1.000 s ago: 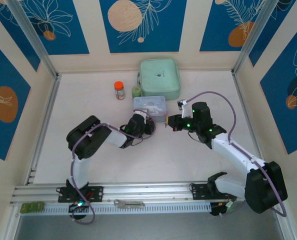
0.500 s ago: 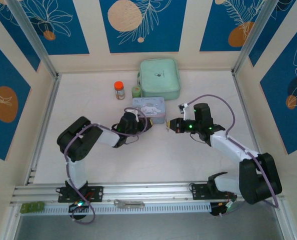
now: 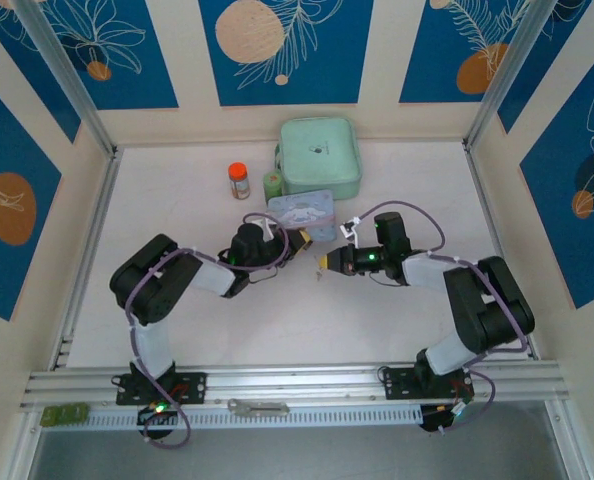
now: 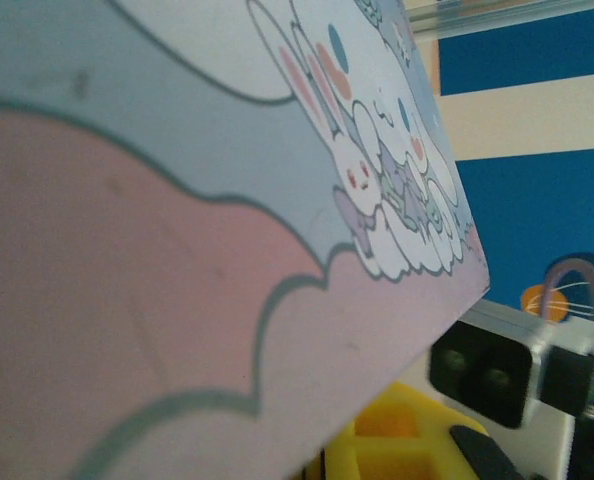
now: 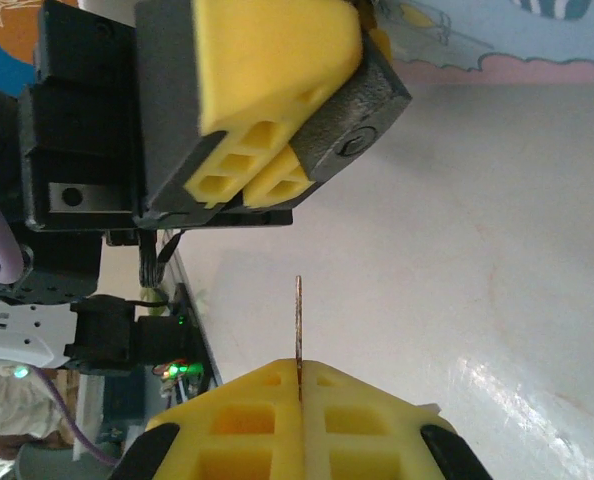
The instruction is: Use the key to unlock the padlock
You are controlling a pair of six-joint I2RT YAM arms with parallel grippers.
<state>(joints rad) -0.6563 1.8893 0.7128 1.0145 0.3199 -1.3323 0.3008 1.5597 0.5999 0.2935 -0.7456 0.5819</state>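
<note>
I read the right gripper [image 5: 299, 405], bottom centre, clamped on the key [image 5: 299, 330], blade pointing up. The left gripper [image 5: 277, 140], upper centre, grips the padlock [image 5: 365, 105], clear of the blade tip.

Left fingers [image 5: 277, 60] closed; right fingers [image 5: 237, 420] pinched shut; both point inward, tips facing, near each other.

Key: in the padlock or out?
Out. The key sticks up from the shut right gripper, tip in bare air.

Tin [image 3: 299, 210] close beside left claw [image 3: 299, 238]
</note>
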